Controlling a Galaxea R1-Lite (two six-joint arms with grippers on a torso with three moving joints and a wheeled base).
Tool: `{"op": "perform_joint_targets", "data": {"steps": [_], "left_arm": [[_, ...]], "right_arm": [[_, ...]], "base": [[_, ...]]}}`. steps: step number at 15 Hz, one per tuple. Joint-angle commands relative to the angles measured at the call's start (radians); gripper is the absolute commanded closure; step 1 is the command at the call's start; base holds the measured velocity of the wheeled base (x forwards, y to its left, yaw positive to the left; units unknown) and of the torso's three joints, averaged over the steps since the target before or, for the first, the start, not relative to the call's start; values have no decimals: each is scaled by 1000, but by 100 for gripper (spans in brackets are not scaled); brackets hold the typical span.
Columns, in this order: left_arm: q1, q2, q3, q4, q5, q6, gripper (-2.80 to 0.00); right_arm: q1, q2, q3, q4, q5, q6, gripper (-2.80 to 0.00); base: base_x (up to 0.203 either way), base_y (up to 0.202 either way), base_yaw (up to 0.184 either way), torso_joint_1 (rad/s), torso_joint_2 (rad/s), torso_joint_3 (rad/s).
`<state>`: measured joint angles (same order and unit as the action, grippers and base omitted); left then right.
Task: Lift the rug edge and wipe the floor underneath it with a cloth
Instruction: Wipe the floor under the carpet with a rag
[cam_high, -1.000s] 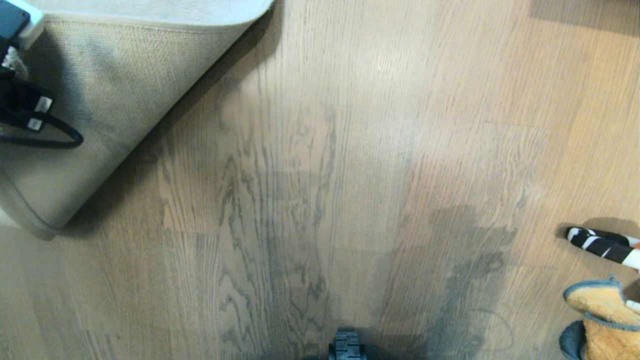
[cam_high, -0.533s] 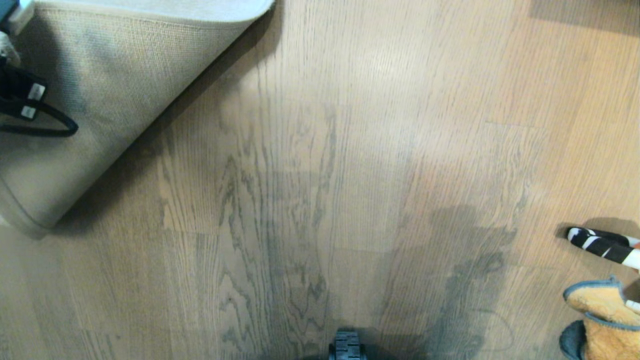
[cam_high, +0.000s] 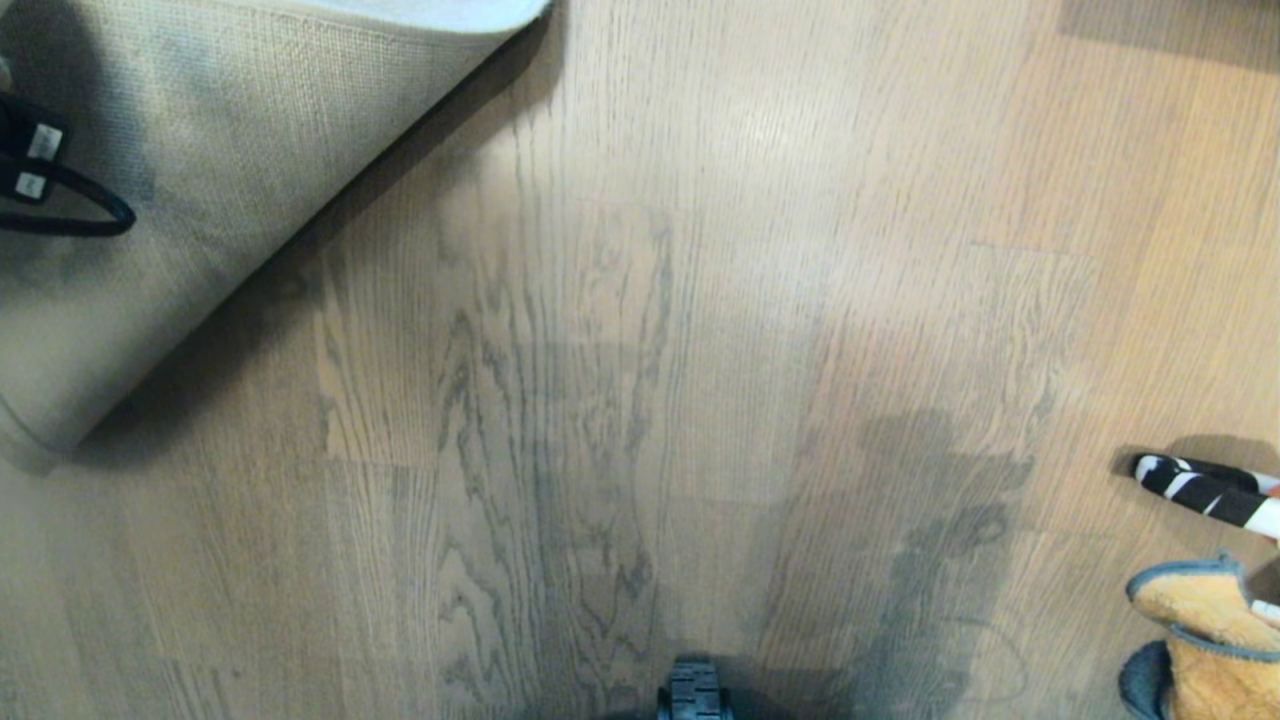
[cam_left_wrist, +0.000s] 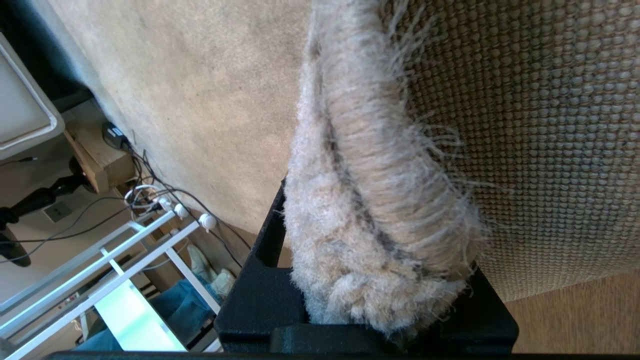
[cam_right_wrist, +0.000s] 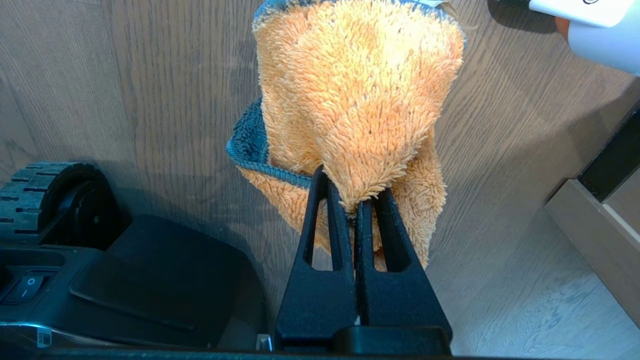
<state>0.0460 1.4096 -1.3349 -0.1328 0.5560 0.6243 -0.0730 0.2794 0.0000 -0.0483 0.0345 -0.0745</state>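
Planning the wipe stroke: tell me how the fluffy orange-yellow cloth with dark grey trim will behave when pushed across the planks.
Probably floppy: the fluffy orange-yellow cloth with dark grey trim folds and hangs from the shut right gripper. Likely light, since a pinch at one corner carries it. Its long pile may drag and bunch on the grey-brown wooden plank floor rather than slide.

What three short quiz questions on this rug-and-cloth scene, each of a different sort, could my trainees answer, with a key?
1. True or false: the rug edge lies flat on the floor.
2. Which gripper holds the cloth? A) left B) right C) neither
3. Fill in: the left gripper is clamped on the ____.

Key: 1 false, it is lifted, backing showing. 2 B, the right gripper pinches it. 3 rug edge.
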Motion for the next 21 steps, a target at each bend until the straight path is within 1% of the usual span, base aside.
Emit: {"op": "perform_joint_targets", "data": {"steps": [1,13,15,21], "left_arm": [[-1,-6,-9,-2,2,5,0],[-1,-6,-13,-4,1,0,0],[-1,-6,-14,-4,1,0,0],[-1,-6,-12,-4,1,-1,0]], "right_arm": [[-1,1,0,-1,1,-2,0],[0,1,0,-1,1,-2,0],[-1,1,0,-1,1,-1,0],[-1,1,0,-1,1,-2,0]], "base": [[0,0,0,0,0,0],[0,3,-1,0,0,0],[1,118,-10,4,13,6],[0,193,-1,2,4,3]]}}
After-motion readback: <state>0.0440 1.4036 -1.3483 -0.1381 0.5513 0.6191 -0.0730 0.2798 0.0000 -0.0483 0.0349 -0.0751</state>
